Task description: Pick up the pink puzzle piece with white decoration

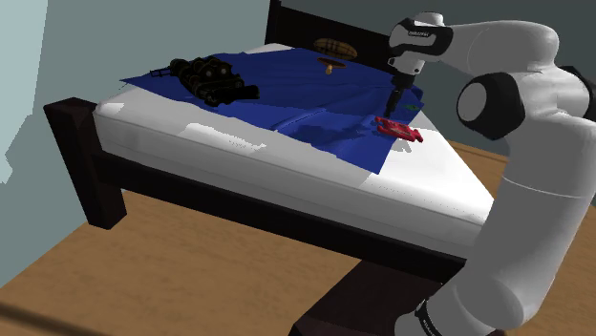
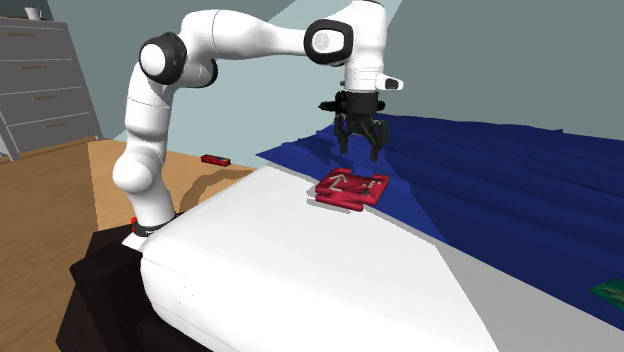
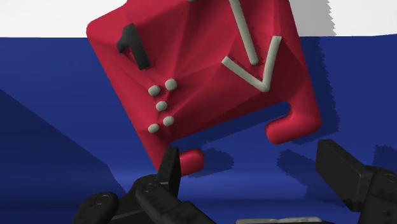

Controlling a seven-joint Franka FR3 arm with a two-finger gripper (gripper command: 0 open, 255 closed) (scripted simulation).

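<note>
While the gripper [image 2: 361, 151] hangs just above the puzzle piece [image 2: 352, 189], its two black fingers are held apart and nothing is clasped between them. The piece, drawn crimson-pink rather than pale pink, is laid flat on the bed [image 2: 280, 260], near the bed's edge at the shoulder view's right. It is placed across the hem of a blue blanket [image 2: 500, 170], partly on the cloth and partly on the bare white mattress.

From the wrist, the piece [image 3: 203, 70] is seen ahead of the gripper [image 3: 248, 159], marked with a raised dark "1", a cluster of pale dots and a pale arrow. One of its rounded tabs is seen close beside one finger; contact cannot be told.

Farther along the blanket [image 1: 306, 95], a black object [image 1: 212, 78] is laid, and a brown object [image 1: 334, 48] is set near the headboard. A grey dresser [image 2: 45, 80] is seen by the wall.
</note>
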